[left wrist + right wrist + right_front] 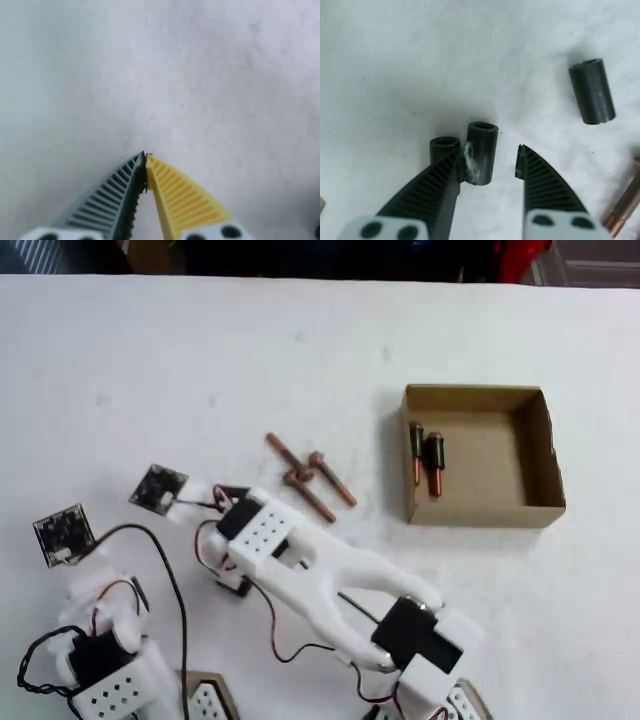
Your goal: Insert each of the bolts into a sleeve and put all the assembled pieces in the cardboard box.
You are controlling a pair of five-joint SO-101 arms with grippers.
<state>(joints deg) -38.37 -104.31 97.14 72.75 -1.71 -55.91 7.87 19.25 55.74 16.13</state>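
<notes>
Step in hand: judged from the layout, picking up a sleeve to pair with a bolt. Two assembled pieces (434, 465) already lie in the cardboard box (480, 515) at the right of the high view.
Right hand (492, 160): open, its two fingers either side of a sleeve (482, 152) lying on its side. The dark finger touches the sleeve wall and the other finger stands clear.
Left hand (145, 159): closed on nothing, grey and yellow tips meeting over bare bench (200, 75).
Next move: probably close on the lying sleeve squarely, then lift.
Bolts (300, 477): three copper-coloured ones lie loose and crossed at the centre of the high view, left of the box.
Right arm (330, 570): runs from the lower right of the high view towards the bolts.
In the way: a second sleeve (444, 146) lies close behind the dark finger, and closing may nudge it.
Other things: a third sleeve (592, 91) lies on its side well apart, and a bolt end (625, 210) lies beyond the clear finger.
</notes>
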